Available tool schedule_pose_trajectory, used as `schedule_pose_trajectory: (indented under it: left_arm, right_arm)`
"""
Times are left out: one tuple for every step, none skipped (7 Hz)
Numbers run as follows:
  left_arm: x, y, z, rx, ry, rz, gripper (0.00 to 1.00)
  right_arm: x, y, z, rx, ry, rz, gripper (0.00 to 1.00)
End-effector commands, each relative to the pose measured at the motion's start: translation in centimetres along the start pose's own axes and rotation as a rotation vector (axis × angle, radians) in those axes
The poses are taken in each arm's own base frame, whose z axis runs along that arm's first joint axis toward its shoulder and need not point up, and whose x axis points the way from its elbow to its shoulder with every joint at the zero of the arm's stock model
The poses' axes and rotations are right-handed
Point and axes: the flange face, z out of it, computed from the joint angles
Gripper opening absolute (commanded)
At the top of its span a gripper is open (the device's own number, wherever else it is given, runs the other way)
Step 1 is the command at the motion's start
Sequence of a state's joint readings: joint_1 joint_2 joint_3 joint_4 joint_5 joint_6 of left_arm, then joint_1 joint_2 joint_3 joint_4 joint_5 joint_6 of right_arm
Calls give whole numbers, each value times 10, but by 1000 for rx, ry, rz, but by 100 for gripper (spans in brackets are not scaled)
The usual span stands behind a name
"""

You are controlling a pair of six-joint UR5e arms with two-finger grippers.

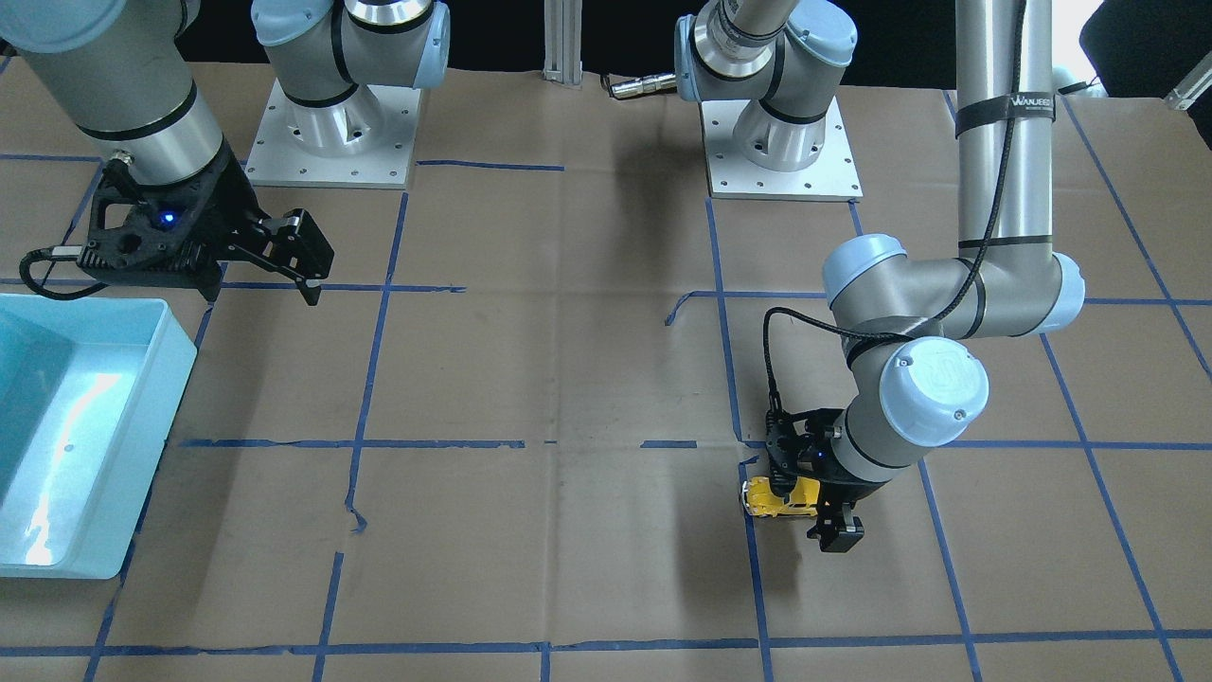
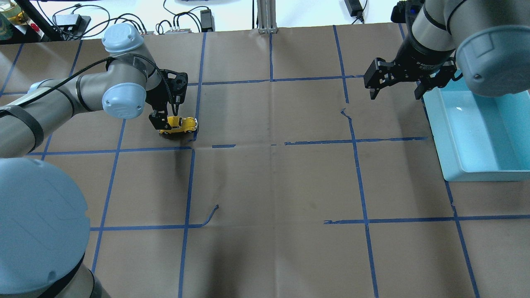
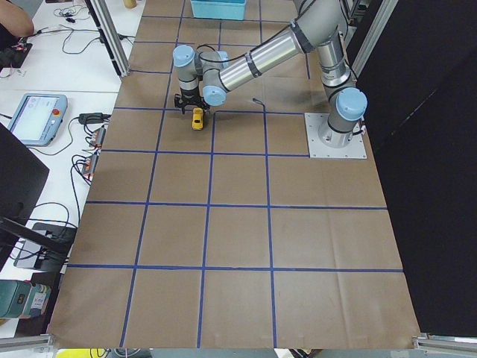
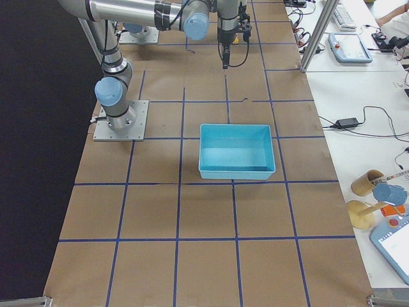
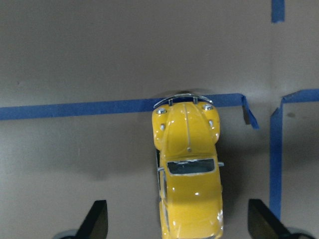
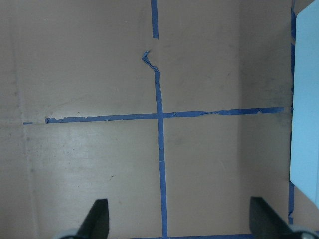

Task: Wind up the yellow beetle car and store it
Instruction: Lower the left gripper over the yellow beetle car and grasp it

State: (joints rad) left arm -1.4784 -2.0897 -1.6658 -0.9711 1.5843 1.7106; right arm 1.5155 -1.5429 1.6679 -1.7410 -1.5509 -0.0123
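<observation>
1. The yellow beetle car [image 2: 182, 123] is sitting upright on its wheels on the bench [image 2: 273, 186]. It is on the robot's left side, well apart from the blue bin [image 2: 476, 170].
2. In the left wrist view the car's nose is reaching a strip of blue tape [image 5: 75, 109], and its bonnet is pointing away from the camera.
3. The left gripper [image 2: 165, 118] is hanging low over the car's rear half with its jaws released. Its fingers [image 5: 97, 221] are standing wide on either side of the yellow body, and neither is touching it.
4. The fingertips are hanging clear of the bench.
5. The right gripper [image 2: 394, 94] is hovering above the bench on the robot's right, near a corner of the blue bin, with its jaws spread wide.
6. The right wrist view is showing brown paper [image 6: 89, 164] crossed by tape lines between its fingers. The bin's pale edge is showing at the right border.
7. The bin is sitting open side up, with its long side running along a tape line.
</observation>
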Motion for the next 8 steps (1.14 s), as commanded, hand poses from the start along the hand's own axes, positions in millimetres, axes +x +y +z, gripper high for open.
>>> schedule_pose_trajectory:
  left_arm:
    - [-1, 1, 11, 1, 6, 0, 93]
    - [-1, 0, 14, 4, 10, -4, 87]
    - [-1, -1, 6, 4, -4, -6, 71]
    - [-1, -1, 5, 4, -6, 0, 51]
    - [-1, -1, 4, 3, -7, -9, 23]
    - [-1, 0, 5, -1, -5, -8, 7]
    - [-1, 0, -3, -4, -18, -9, 0]
    - [-5, 0, -17, 5, -40, -11, 0]
  right_arm:
    - [1, -1, 0, 1, 0, 1, 100]
    - [1, -1, -1, 4, 0, 1, 100]
    - [1, -1, 0, 1, 0, 1, 100]
    - [1, 0, -1, 2, 0, 1, 100]
    - [1, 0, 2, -4, 2, 2, 100]
    - [1, -1, 1, -1, 0, 0, 100]
    - [1, -1, 0, 1, 0, 1, 100]
    - [1, -1, 1, -1, 0, 2, 100]
